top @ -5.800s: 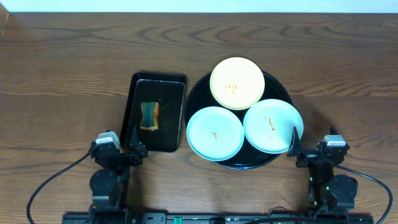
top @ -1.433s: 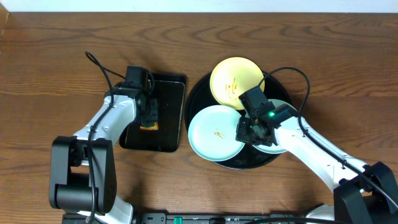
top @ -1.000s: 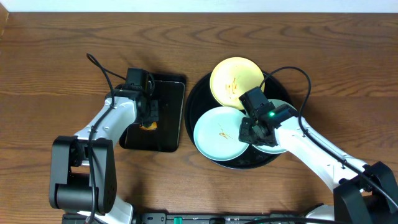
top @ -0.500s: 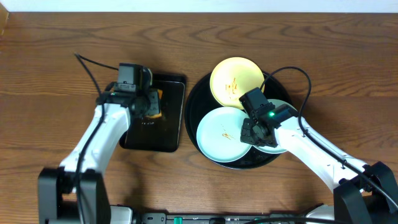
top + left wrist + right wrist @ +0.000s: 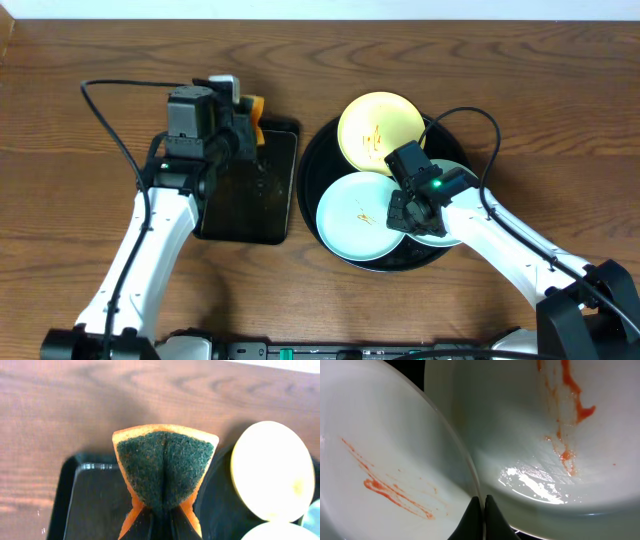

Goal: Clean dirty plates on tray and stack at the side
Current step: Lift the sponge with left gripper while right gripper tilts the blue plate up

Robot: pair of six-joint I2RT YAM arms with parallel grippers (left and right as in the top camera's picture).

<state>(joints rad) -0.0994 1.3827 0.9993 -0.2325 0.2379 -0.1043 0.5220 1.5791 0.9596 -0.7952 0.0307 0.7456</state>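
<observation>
Where the round black tray (image 5: 308, 160) came closest to the robot, the nearer pale blue plate (image 5: 350, 215) (image 5: 380, 460) lay inside it, an orange smear at its middle. The right gripper (image 5: 398, 215) (image 5: 481, 505) had its jaws clenched on that plate's right rim. Just beside it on the right sat the second pale blue plate (image 5: 464, 178) (image 5: 530, 425), streaked orange and largely hidden under the arm. Farther back, the yellow plate (image 5: 380, 125) (image 5: 272, 470) rested at the tray's far edge. To the left lay the rectangular tray (image 5: 245, 200) (image 5: 95, 505) on the tabletop (image 5: 100, 60). Over its far end the left gripper (image 5: 245, 125) (image 5: 160, 520) pinched a sponge (image 5: 254, 107) (image 5: 165, 465) — folded, green face out, orange at the edges.
</observation>
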